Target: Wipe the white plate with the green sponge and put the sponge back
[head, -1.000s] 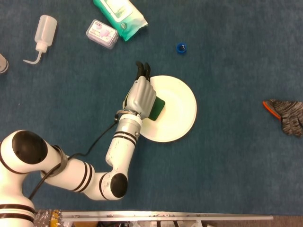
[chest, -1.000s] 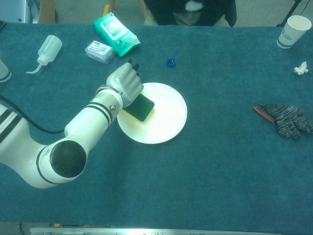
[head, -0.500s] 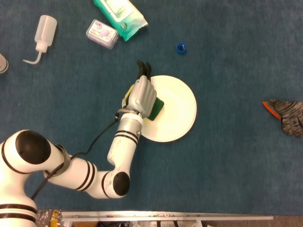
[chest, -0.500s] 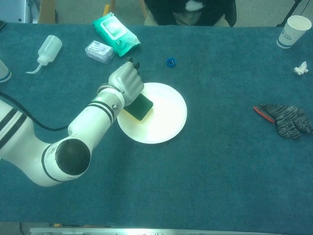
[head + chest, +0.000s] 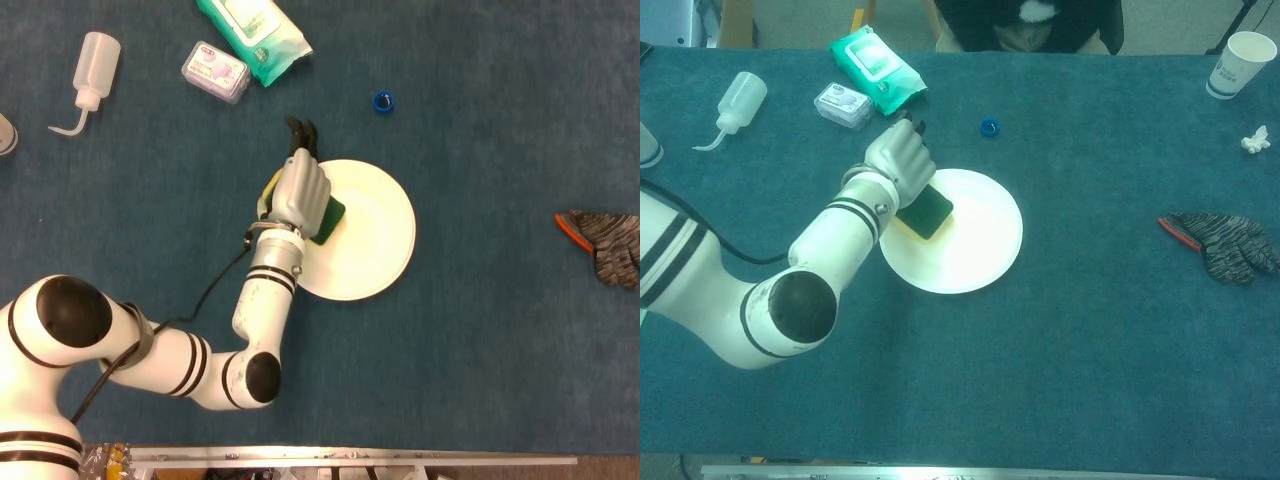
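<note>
Since a second ago, our left hand (image 5: 900, 165) has slid the sponge (image 5: 926, 212) up and toward the left rim of the plate (image 5: 980, 250). Our fingers curl down over the sponge's far-left side and press it flat on the plate's left part; its green corner shows past them. We judge the sponge light, soft and squashy, so we take it across its short sides from above. The plate looks thin and light and may skate on the blue cloth (image 5: 480, 330) under a hard push. Our right hand is out of sight.
</note>
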`<state>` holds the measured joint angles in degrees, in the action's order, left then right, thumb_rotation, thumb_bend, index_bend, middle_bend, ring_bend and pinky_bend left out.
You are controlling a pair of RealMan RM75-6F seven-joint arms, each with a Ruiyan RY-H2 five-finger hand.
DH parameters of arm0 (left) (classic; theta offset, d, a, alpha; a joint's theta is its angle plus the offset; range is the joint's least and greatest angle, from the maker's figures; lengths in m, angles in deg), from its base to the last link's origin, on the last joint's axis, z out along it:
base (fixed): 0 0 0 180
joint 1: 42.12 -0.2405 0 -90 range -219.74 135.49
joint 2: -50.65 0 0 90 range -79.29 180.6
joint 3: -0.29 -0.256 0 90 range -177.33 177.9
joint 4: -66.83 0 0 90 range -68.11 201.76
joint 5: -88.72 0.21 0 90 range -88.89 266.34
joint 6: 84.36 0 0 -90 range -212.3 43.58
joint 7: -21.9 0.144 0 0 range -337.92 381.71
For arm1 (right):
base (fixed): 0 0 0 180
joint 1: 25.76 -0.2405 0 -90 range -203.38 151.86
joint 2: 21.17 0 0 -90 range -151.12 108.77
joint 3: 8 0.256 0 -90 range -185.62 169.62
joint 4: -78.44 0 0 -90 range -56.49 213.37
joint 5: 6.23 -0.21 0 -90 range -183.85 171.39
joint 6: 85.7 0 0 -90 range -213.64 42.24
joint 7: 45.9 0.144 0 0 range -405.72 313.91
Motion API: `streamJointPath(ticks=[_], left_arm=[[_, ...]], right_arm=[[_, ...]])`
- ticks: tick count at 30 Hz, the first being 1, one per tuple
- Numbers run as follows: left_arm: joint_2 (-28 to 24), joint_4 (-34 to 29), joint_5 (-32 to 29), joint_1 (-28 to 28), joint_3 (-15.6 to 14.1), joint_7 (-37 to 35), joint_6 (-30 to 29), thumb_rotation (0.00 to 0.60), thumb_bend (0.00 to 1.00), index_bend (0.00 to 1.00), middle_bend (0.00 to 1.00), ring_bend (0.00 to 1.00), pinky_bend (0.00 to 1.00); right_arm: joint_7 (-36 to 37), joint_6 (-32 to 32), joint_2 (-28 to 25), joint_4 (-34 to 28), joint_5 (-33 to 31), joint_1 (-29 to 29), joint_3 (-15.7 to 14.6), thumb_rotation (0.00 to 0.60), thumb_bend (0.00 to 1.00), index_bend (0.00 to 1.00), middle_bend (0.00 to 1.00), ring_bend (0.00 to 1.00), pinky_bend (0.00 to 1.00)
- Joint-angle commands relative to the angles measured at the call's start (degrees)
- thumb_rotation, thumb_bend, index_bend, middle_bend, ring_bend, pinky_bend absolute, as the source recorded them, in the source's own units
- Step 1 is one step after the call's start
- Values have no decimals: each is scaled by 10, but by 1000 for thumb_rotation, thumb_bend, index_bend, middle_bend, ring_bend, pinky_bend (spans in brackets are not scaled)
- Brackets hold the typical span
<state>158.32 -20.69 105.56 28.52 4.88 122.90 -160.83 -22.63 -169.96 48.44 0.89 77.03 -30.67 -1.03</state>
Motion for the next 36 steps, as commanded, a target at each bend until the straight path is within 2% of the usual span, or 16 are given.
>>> streamJointPath(ticks=[1, 9, 13, 27, 36], left_arm=[[1, -11, 3, 1, -2, 2, -2, 595, 256, 410, 189, 31, 90], [-5, -63, 21, 5, -5, -1, -16, 594, 256, 410, 190, 31, 90], [-1, -65, 23, 9, -5, -2, -13, 594, 256, 410, 190, 31, 90], [16, 29, 1, 14, 1, -4, 17, 594, 256, 410, 190, 31, 89], [10, 56, -9, 7, 2, 1, 14, 596, 256, 411, 190, 31, 90]], right_arm=[[-1, -1, -1, -2, 0, 1, 0, 600, 388, 389, 394, 225, 449], [-1, -3, -2, -5, 2, 2, -1, 600, 388, 389, 394, 225, 449], [-1, -4, -1, -4, 1, 3, 0, 600, 388, 389, 394, 225, 449], [-2, 1, 0, 1, -6, 4, 1, 600, 388, 389, 394, 225, 449], [-5, 2, 2, 1, -4, 2, 1, 600, 388, 389, 394, 225, 449]])
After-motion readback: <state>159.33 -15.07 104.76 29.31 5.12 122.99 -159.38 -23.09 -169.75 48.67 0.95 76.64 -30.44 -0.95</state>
